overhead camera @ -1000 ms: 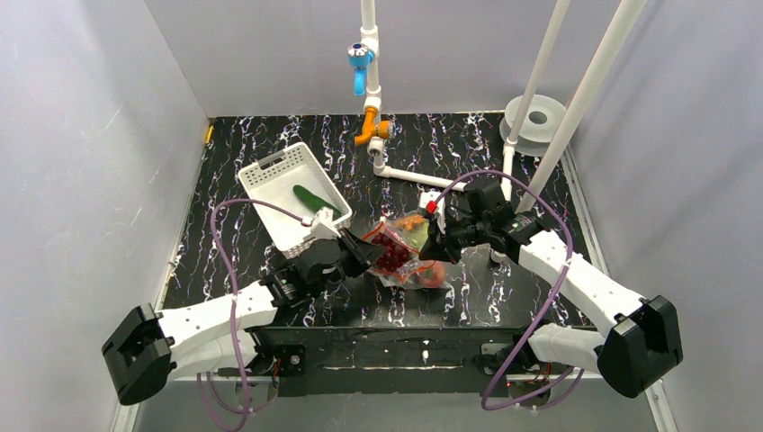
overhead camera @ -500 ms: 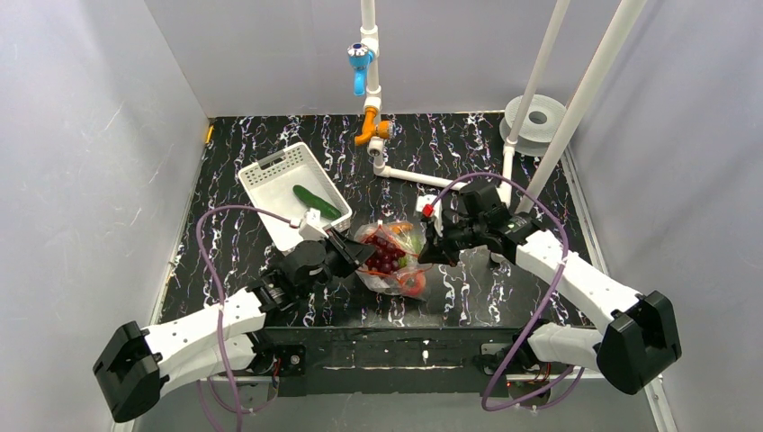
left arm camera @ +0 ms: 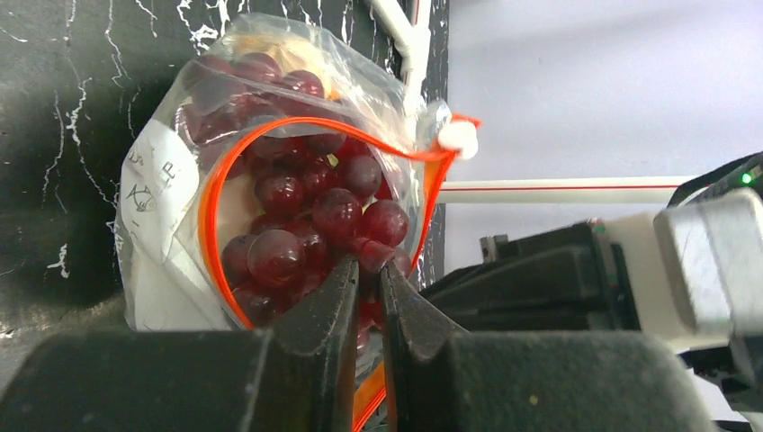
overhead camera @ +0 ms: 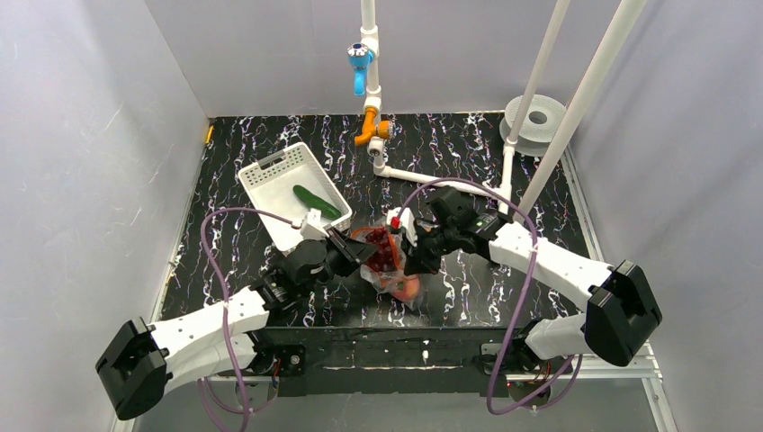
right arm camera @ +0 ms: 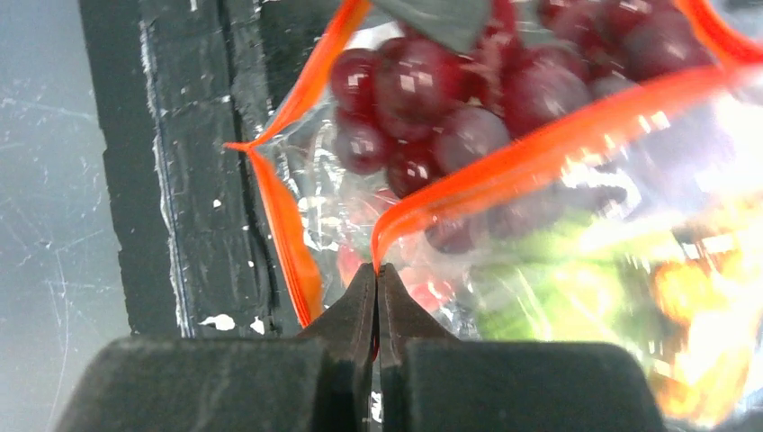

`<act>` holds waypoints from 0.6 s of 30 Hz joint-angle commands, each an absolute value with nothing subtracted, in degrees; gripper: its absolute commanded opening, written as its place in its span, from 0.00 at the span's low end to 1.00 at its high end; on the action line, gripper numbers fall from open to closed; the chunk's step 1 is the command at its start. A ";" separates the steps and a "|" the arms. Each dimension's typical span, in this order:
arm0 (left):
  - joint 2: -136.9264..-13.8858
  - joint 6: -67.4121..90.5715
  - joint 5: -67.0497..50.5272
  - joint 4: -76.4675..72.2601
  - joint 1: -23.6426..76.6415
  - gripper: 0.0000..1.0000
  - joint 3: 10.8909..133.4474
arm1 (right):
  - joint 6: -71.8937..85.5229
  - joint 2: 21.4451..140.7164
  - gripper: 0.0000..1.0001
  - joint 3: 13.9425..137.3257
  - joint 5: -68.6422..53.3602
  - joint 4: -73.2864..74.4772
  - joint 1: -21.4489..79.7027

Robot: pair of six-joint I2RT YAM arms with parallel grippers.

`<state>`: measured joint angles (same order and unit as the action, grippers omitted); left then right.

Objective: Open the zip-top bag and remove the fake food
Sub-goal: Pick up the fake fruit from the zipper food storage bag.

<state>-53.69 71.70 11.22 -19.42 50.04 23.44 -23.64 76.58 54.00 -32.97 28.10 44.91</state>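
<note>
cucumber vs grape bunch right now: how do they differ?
Place: the cucumber lies loose in the white basket; the grape bunch sits inside the zip-top bag, at its open mouth.
Shape: the cucumber is one long piece; the grape bunch is a cluster of round balls.
Colour: cucumber dark green, grape bunch dark red.
Shared: both are toy food.

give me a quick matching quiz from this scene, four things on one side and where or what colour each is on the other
Things:
1 cucumber
2 grapes
3 reel
4 zip strip

Matches:
a inside the bag
b orange
c far right corner of the table
d in the white basket

Pairs: 1-d; 2-a; 3-c; 4-b
</note>
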 commanded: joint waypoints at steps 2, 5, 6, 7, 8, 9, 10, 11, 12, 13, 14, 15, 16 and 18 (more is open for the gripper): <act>-50.23 71.75 11.13 -20.40 48.98 0.00 21.69 | -18.99 75.84 0.03 57.15 -30.62 26.71 40.69; -51.71 68.95 9.03 -18.37 48.70 0.00 22.18 | -19.29 74.87 0.04 55.62 -31.33 25.98 40.42; -52.35 67.89 8.25 -18.07 48.69 0.00 22.55 | -19.43 74.80 0.04 55.31 -31.68 25.87 40.43; -53.23 67.02 7.59 -18.12 48.67 0.00 22.99 | -19.58 74.84 0.04 55.08 -31.98 25.85 40.44; -53.89 66.26 6.85 -18.23 48.66 0.00 23.47 | -19.60 74.95 0.04 55.03 -32.18 25.84 40.43; -54.46 65.37 6.10 -18.15 48.58 0.01 24.08 | -19.67 75.16 0.04 55.06 -32.32 25.84 40.45; -54.94 64.51 5.46 -17.76 48.52 0.04 24.92 | -19.68 75.41 0.04 55.27 -32.42 25.93 40.43; -55.34 63.67 4.88 -17.03 48.45 0.07 25.81 | -19.73 75.63 0.04 55.45 -32.43 26.02 40.43; -55.76 62.92 4.32 -16.21 48.46 0.11 26.96 | -19.77 75.79 0.04 55.52 -32.52 26.23 40.42; -55.94 61.98 3.90 -15.18 48.37 0.17 27.81 | -19.84 76.00 0.04 55.63 -32.52 26.34 40.43; -55.98 61.46 3.66 -13.73 48.39 0.24 28.46 | -19.86 76.02 0.04 55.63 -32.52 26.36 40.47; -55.83 60.92 3.61 -12.32 48.35 0.30 29.01 | -19.94 76.02 0.04 55.58 -32.48 26.37 40.45; -55.53 60.57 3.48 -10.98 48.34 0.36 29.36 | -20.03 75.93 0.04 55.55 -32.44 26.37 40.43; -54.50 60.21 3.31 -8.59 48.36 0.46 29.67 | -20.13 75.70 0.04 55.32 -32.35 26.22 40.45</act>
<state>-56.34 63.44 4.86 -13.37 48.69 26.87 -19.86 76.34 55.29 -31.66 26.89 40.25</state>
